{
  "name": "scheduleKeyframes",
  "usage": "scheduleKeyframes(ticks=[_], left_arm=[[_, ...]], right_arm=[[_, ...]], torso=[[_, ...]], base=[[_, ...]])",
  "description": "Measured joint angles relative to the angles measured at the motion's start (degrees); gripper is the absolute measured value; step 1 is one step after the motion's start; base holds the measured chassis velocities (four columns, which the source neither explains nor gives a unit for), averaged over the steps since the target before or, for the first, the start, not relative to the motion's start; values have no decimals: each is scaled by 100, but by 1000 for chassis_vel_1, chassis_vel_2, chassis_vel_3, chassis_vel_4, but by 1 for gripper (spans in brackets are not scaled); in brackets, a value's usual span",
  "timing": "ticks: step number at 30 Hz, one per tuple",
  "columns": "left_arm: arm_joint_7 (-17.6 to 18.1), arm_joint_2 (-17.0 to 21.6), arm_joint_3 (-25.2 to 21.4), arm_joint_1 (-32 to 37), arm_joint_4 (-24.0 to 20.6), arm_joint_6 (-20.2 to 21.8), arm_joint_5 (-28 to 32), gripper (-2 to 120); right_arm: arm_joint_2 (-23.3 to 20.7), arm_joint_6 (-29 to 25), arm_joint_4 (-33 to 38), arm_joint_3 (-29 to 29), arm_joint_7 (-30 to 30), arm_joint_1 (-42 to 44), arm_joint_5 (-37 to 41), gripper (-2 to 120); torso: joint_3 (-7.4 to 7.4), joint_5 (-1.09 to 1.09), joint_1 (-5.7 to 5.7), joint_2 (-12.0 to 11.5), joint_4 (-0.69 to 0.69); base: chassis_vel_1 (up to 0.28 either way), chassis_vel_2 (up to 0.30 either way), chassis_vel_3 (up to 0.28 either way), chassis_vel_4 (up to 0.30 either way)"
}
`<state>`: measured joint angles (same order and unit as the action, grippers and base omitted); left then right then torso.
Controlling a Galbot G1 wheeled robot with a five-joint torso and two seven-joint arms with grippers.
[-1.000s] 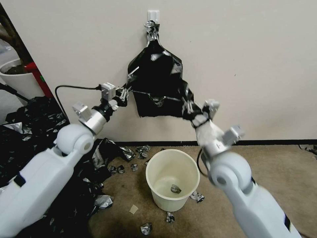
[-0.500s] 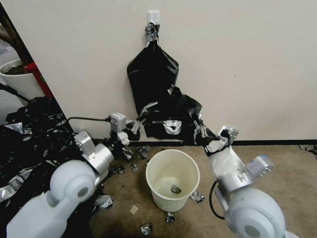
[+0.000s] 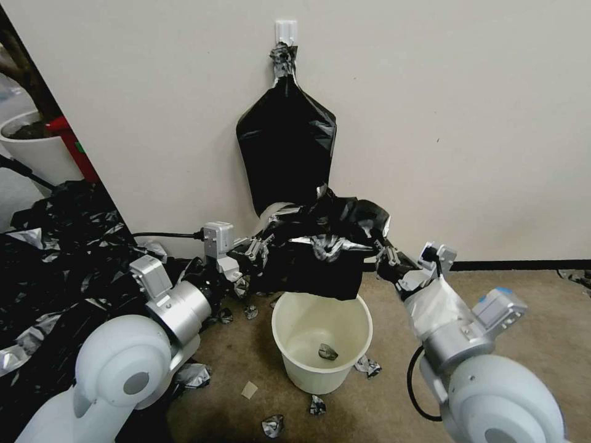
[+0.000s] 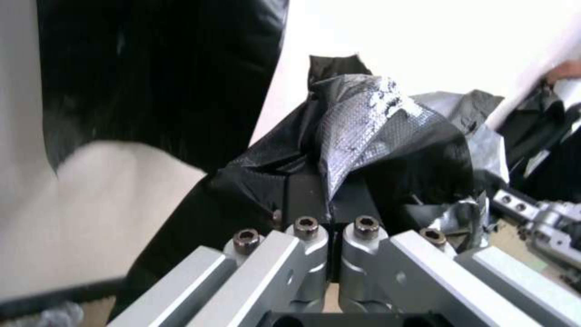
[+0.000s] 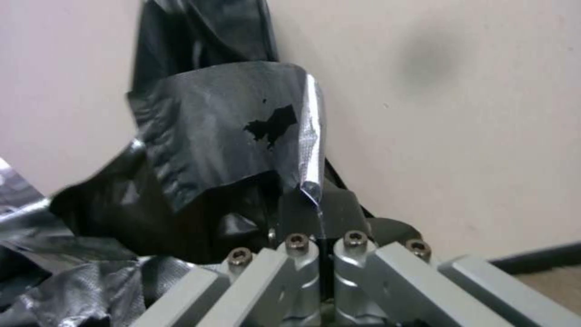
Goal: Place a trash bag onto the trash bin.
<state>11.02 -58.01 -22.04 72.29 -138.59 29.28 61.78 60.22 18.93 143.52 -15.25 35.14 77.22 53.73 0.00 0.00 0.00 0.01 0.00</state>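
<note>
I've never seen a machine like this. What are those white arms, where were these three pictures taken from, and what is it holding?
It is a wheeled robot with two arms. The wide picture comes from a camera on its head, looking down at the carpet. The other two come from cameras on its wrists, looking along the fingers. The left gripper and right gripper are each shut on an edge of a black trash bag, holding it stretched between them just above a cream trash bin. The bin stands on the carpet and has one foil wad inside. Black plastic hangs from a wall hook, and a plastic heap lies at the left.
</note>
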Motion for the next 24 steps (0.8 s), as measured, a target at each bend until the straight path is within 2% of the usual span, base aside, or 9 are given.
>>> scheduleKeyframes(ticks=[4, 8, 14, 20, 24], left_arm=[[168, -162, 100, 38, 10, 189, 53, 0], [487, -372, 359, 40, 129, 475, 92, 0], [650, -563, 597, 1, 334, 571, 95, 0], [781, -860, 854, 5, 694, 595, 77, 0], [797, -1031, 952, 121, 686, 656, 75, 0]], right_arm=[[-30, 239, -6, -1, 193, 3, 0, 0], [-69, 589, -14, 47, 451, 16, -18, 0], [-39, 647, -105, 181, 506, -16, -188, 0], [20, 623, -608, 298, 496, -138, -442, 0], [69, 584, -771, 263, 470, -155, -489, 0]], torso=[[0, 0, 0, 0, 0], [0, 0, 0, 0, -1], [0, 0, 0, 0, 0], [1, 0, 0, -1, 0], [1, 0, 1, -1, 0]], base=[[0, 0, 0, 0], [0, 0, 0, 0], [0, 0, 0, 0], [0, 0, 0, 0], [0, 0, 0, 0]])
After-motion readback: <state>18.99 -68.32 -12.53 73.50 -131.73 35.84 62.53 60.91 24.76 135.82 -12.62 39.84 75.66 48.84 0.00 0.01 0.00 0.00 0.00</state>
